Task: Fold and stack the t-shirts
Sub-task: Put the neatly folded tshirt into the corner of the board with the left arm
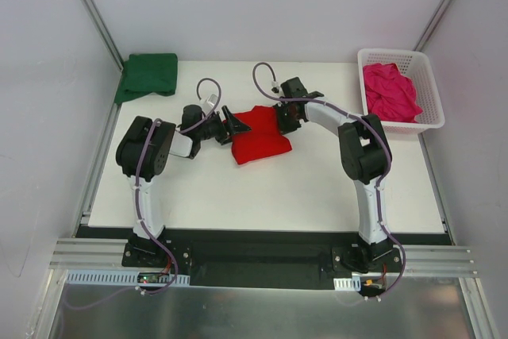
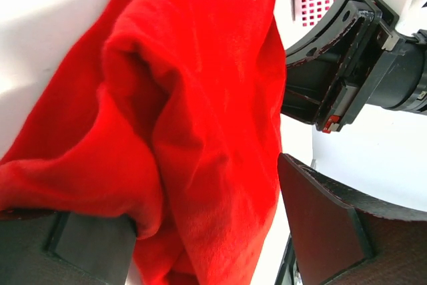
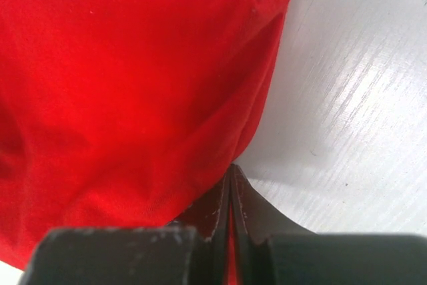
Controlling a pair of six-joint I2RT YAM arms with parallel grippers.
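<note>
Green t-shirt [image 1: 148, 75]: laid folded at the far left corner of the table [image 1: 278, 196], well apart from both arms.
Left gripper [image 1: 230, 126]: held low at the left edge of the red cloth, jaws spread wide; in the left wrist view [image 2: 207, 231] the cloth is seen bunched between the two fingers and draped over one of them.
Red t-shirt [image 1: 262, 139]: lying rumpled and partly folded at the middle of the table, between the two grippers.
Right gripper [image 1: 284, 117]: set at the shirt's far right edge, its fingers [image 3: 257, 221] pressed together, with a sliver of red cloth caught between them.
Pink t-shirt [image 1: 389, 93]: heaped loosely inside the basket.
Basket [image 1: 434, 89]: white lattice, placed at the far right corner of the table.
</note>
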